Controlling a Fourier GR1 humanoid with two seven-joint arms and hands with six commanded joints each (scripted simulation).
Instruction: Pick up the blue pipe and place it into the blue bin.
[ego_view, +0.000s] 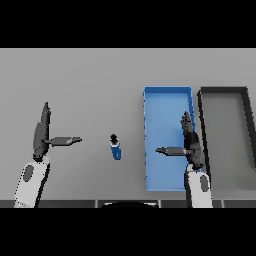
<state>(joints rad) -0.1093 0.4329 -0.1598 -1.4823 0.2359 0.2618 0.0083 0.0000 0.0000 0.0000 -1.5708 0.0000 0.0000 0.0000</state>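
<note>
Head view showed the grey table (90, 75) from above, and every place below is given relative to the blue bin (167, 97), the long open tray lying right of the middle. Nearest the lower edge, the right hand (191, 145) hung over the bin's near right part, fingers straight and pointing away from the robot, thumb stretched out toward the left across the bin's floor; it held nothing. The left hand (41, 136) showed well to the left of the bin, likewise flat and empty, fingers straight and thumb pointing toward the bin. Between that hand and the bin, just left of the bin's left wall and level with its near half, stood the blue pipe (115, 148), a small blue piece with a dark tip at its far end, resting on the table and touched by neither hand. The step in hand seemed to be the reach, not yet a grasp. To do it well, the right hand would probably need to travel left over the bin's wall, come down with thumb and fingers either side of the pipe's blue body, and close only once centred, since so small a piece could tip or roll if nudged. Lifting clear of the wall before carrying it over looked wise. Farther right, a dark grey bin (224, 91) sat just beside the blue one, close enough that a careless release might land the pipe wrongly. Nothing else lay in the path.
</note>
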